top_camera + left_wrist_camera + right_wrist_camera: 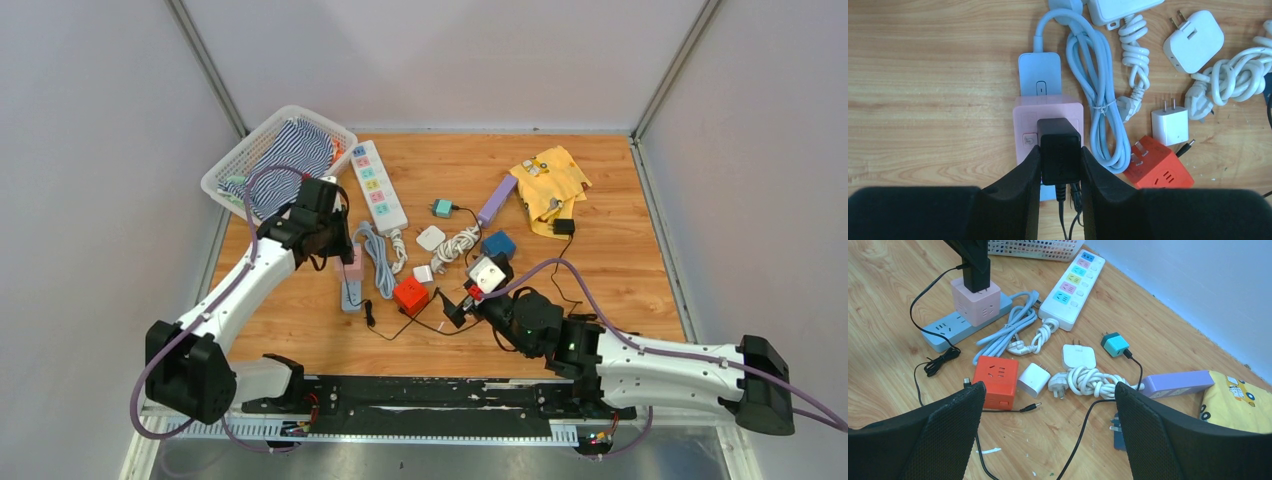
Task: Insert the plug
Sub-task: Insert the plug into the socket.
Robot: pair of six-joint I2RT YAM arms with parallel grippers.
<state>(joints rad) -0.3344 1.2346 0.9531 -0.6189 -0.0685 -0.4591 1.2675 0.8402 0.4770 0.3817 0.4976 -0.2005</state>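
The left claw (pixel 1059 152) pinches the black plug (pixel 1060 132) from both sides, upright on the pink cube (pixel 1048 112), so seating is the step in hand. Next it likely needs a straight push down, then release. The right claw (pixel 1048 390) hangs spread and empty. Its view shows the plug side-on against the cube, while the left wrist's hides the prongs.

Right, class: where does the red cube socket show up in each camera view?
Top external: red cube socket, just below the centre.
Left wrist: lower right.
Right wrist: left of centre.
Shared landmark: the small white charger right beside it in every view.
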